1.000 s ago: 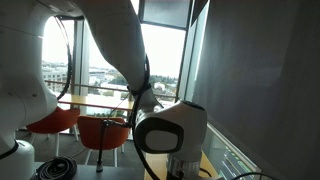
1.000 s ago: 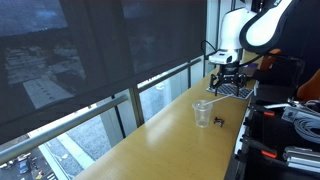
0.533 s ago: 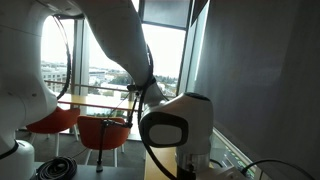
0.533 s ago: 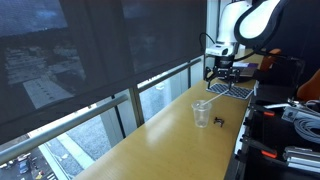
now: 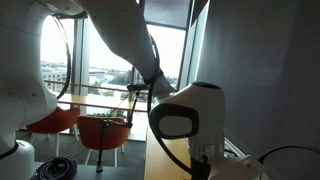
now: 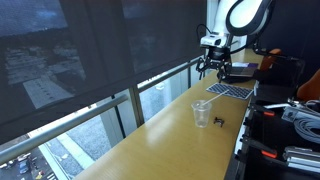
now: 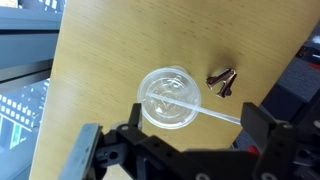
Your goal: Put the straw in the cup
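A clear plastic cup [image 7: 162,108] stands upright on the wooden counter [image 7: 100,70]. The thin clear straw [image 7: 215,114] rests inside it, leaning over the rim toward the right. In the wrist view my gripper [image 7: 192,113] looks straight down on the cup from well above. Its dark fingers [image 7: 133,112] are spread wide with nothing between them. In an exterior view the cup [image 6: 202,113] sits mid-counter and the gripper [image 6: 212,68] hangs open, high above and beyond it. In the other exterior view the arm's white wrist joint [image 5: 186,120] blocks the counter.
A small dark metal clip [image 7: 221,80] lies right beside the cup, also seen as a clip [image 6: 219,122] in an exterior view. A dark flat pad [image 6: 228,90] lies farther along the counter. A window railing [image 6: 130,95] runs along one counter edge; equipment and cables [image 6: 295,115] crowd the opposite side.
The arm has lifted and drawn back along the counter, away from the cup. The gripper stayed open. Cup and straw have not moved.
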Controlling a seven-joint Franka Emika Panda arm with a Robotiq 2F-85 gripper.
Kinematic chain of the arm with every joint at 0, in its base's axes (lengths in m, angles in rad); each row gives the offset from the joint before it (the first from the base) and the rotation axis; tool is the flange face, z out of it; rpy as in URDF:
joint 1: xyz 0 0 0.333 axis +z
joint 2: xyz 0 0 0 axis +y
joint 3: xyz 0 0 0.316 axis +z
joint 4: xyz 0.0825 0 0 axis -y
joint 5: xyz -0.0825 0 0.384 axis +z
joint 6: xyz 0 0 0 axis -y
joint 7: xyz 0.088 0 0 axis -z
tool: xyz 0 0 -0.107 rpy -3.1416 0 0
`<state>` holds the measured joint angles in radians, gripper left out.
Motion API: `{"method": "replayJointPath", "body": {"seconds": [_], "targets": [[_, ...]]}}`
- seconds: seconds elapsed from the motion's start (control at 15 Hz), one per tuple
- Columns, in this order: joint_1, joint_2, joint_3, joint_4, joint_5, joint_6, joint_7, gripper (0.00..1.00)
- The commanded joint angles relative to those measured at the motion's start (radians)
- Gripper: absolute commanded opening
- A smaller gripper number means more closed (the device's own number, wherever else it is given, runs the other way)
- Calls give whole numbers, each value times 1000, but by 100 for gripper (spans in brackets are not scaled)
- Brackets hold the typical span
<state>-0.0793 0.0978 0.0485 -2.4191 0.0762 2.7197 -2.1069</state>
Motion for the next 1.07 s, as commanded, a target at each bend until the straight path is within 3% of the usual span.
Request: {"method": "replayJointPath", "body": {"seconds": [0.0, 0.53, 1.0], "targets": [[9, -33, -6, 13, 13, -35, 22, 100], [51, -43, -10, -72, -115, -82, 204, 100], [53, -3, -15, -64, -233, -81, 333, 100]]}}
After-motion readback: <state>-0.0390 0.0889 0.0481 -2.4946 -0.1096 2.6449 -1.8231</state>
